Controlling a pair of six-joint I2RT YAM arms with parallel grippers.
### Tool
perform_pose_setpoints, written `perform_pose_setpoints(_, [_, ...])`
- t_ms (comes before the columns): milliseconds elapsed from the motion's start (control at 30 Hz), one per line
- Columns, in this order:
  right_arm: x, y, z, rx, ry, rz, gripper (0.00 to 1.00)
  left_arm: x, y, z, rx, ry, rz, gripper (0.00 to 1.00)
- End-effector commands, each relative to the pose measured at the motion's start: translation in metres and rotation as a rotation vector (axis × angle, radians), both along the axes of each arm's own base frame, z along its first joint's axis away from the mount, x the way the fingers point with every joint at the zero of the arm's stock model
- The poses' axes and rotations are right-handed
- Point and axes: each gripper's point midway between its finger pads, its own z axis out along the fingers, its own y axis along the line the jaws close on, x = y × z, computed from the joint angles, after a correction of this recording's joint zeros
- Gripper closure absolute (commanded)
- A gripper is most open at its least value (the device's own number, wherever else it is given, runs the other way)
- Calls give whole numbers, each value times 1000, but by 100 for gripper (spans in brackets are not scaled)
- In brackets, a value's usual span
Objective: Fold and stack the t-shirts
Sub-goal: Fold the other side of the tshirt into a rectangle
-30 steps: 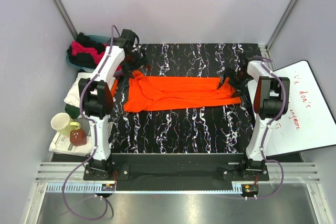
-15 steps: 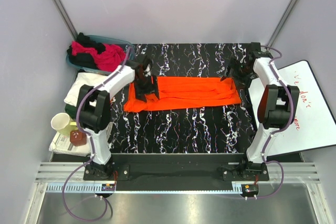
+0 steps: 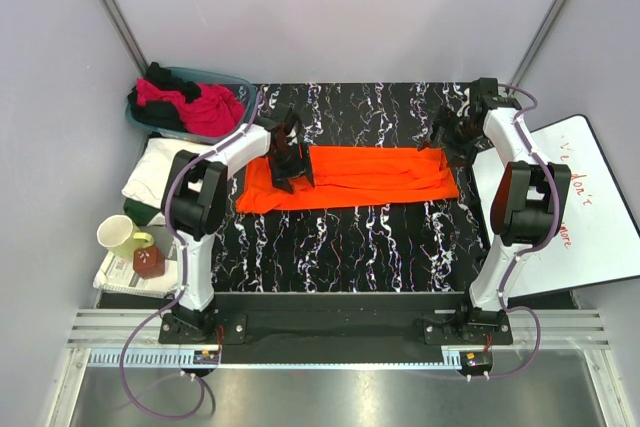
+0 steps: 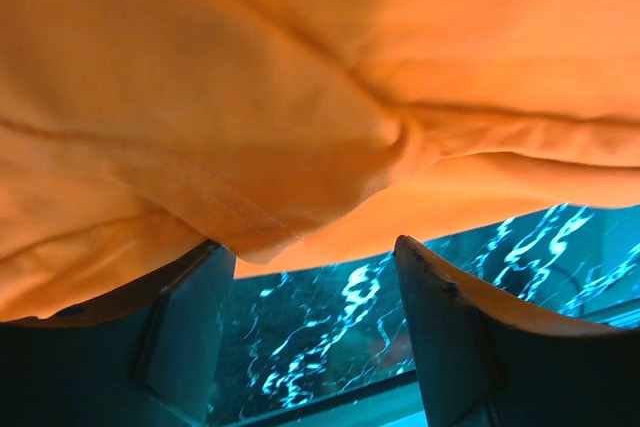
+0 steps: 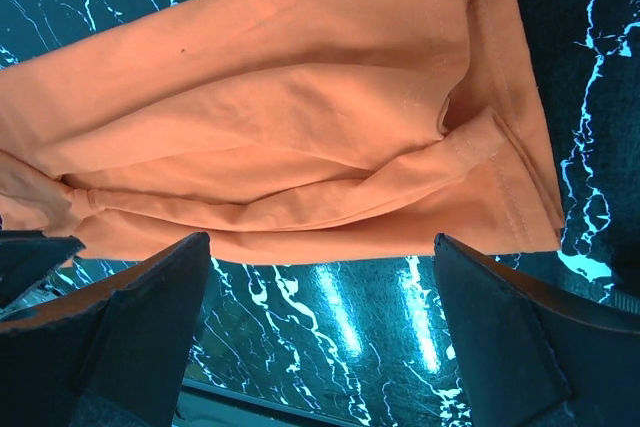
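A bright orange t-shirt (image 3: 370, 175) lies on the black marbled table (image 3: 350, 237) as a long flat strip folded lengthwise. My left gripper (image 3: 290, 160) hovers low over its left part. In the left wrist view the gripper (image 4: 310, 247) is open: orange cloth (image 4: 300, 97) bunches just past the fingertips, and only table shows between the jaws. My right gripper (image 3: 447, 140) is at the strip's far right corner. It stands wide open (image 5: 320, 239) over bare table, just off the shirt's hemmed edge (image 5: 300, 147).
A teal basket (image 3: 243, 87) at the back left holds magenta (image 3: 205, 107) and black shirts. White cloth (image 3: 155, 167) lies left of the table, with a cream mug (image 3: 120, 235) and a red object (image 3: 150, 263) nearer. A whiteboard (image 3: 575, 217) lies on the right.
My left gripper came from the back left corner onto the shirt's left part, and its jaws narrowed. The shirt's left end still lies flat. The right gripper shifted slightly back.
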Motion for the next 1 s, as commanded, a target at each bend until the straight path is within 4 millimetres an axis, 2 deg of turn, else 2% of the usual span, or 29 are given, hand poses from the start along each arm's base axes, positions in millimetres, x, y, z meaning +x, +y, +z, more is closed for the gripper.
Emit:
perform_pose_setpoints(0, [2, 3, 22, 18, -61, 18, 0, 23, -13, 17, -54, -68, 8, 35])
perform_pose_setpoints(67, [0, 3, 20, 17, -55, 17, 0, 25, -11, 17, -50, -68, 8, 41])
perform_pose_setpoints(100, [0, 3, 19, 15, -52, 18, 0, 26, -11, 16, -52, -67, 10, 50])
perform_pose_setpoints(167, [-1, 3, 17, 17, -46, 18, 0, 26, -10, 15, -56, -59, 8, 59])
perform_pose_setpoints(200, [0, 3, 17, 16, -49, 18, 0, 27, -9, 15, -54, -62, 10, 74])
perform_pose_setpoints(300, [-1, 3, 16, 18, -43, 19, 0, 30, -6, 17, -51, -72, 14, 90])
perform_pose_setpoints(333, [-1, 3, 16, 16, -44, 16, 0, 32, -4, 17, -49, -73, 17, 100])
perform_pose_setpoints(467, [-1, 3, 14, 16, -41, 18, 0, 37, 2, 23, -44, -90, 24, 100])
perform_pose_setpoints(733, [-2, 2, 11, 12, -32, 19, 0, 70, 21, 72, -8, -250, 67, 100])
perform_pose_setpoints(833, [-3, 2, 10, 13, -28, 19, 0, 85, 17, 81, -36, -279, 62, 100])
perform_pose_setpoints(867, [-3, 2, 11, 10, -32, 21, 0, 88, 15, 78, -37, -274, 61, 100])
perform_pose_setpoints(933, [-6, 2, 10, 7, -26, 21, 0, 99, 8, 87, -68, -297, 57, 100])
perform_pose_setpoints(967, [-5, 1, 11, 2, -32, 22, 0, 103, 5, 82, -74, -288, 57, 100])
